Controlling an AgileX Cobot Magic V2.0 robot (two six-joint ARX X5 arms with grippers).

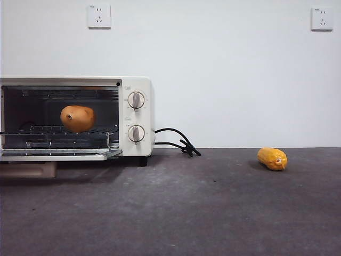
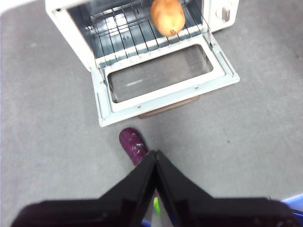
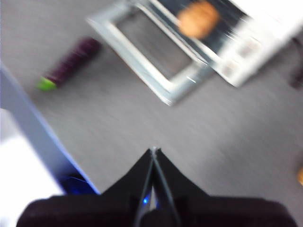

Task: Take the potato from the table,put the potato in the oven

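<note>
In the front view, the oven is seen standing at the left edge of the surface, against the white wall, with its door folded down flat. The potato is seen lying on the wire rack inside the oven, its small dark stub turned toward the camera. Two round knobs are set one above the other on the oven's right panel, and a black cord is trailed from that side onto the surface. A corn piece is found well apart, near the right edge of the surface. Neither arm is shown in this view.

In the left wrist view, the left gripper is seen with its fingers pressed together, nothing held between them, above the bare surface in front of the lowered door. The potato is shown on the rack behind the open door. A purple eggplant lies on the surface just in front of the door, partly hidden by the fingers.

The right wrist view is blurred. The right gripper is seen with its fingers closed to a point and empty, well away from the oven. The potato is made out as an orange blur inside it. The eggplant, with a green end, lies near the door.
</note>
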